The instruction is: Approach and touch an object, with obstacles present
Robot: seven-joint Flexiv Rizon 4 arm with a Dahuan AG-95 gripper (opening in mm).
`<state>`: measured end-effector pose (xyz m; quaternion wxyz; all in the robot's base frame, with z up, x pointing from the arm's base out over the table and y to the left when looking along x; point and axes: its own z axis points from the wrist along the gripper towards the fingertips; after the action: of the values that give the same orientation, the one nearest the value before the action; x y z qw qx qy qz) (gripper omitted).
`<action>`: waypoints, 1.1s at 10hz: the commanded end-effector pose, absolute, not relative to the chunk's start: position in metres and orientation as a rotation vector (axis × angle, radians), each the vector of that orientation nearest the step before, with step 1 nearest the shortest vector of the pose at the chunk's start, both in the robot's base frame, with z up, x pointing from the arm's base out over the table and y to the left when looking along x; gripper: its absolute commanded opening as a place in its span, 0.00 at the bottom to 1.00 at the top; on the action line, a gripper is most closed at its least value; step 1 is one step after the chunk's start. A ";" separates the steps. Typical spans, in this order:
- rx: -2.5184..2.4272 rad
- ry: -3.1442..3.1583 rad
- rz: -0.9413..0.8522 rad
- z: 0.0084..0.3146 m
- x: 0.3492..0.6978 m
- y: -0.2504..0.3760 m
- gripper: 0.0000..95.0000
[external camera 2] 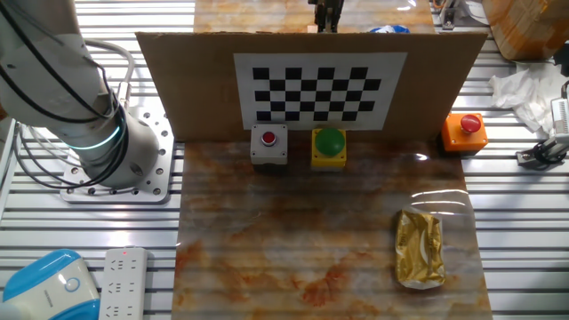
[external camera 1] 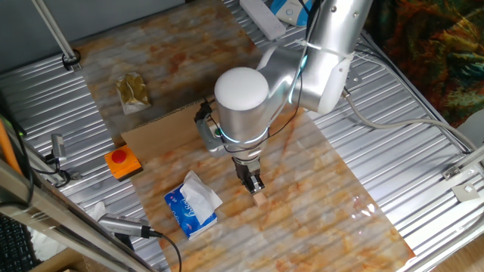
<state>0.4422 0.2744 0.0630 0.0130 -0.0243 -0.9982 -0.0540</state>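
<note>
marbled orange tabletop (external camera 1: pixel 325 181) set on ribbed metal, cardboard sheet (external camera 2: pixel 311 80) standing across it with a checkerboard (external camera 2: pixel 320 86) on its face. going left to right in one fixed view: orange box with red button (external camera 1: pixel 122 162) at the table's left edge, gold foil packet (external camera 1: pixel 132 92) further back, blue tissue pack (external camera 1: pixel 193 204) just left of the gripper (external camera 1: pixel 254 183), small wooden block (external camera 1: pixel 260 199) on the table near the fingertips (external camera 1: pixel 257 186). fingers close together, gap too small to judge, nothing clearly clamped. in the other fixed view: grey box with red button (external camera 2: pixel 268 146), yellow box with green button (external camera 2: pixel 329 147), gripper barely visible above the cardboard edge
</note>
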 end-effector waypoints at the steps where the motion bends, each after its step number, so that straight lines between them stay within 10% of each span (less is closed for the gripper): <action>1: -0.083 -3.110 -0.165 0.064 0.442 0.274 0.00; 11: -0.074 -3.085 -0.090 0.060 0.444 0.273 0.00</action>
<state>0.4441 0.2724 0.0590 0.0285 -0.0238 -0.9989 -0.0291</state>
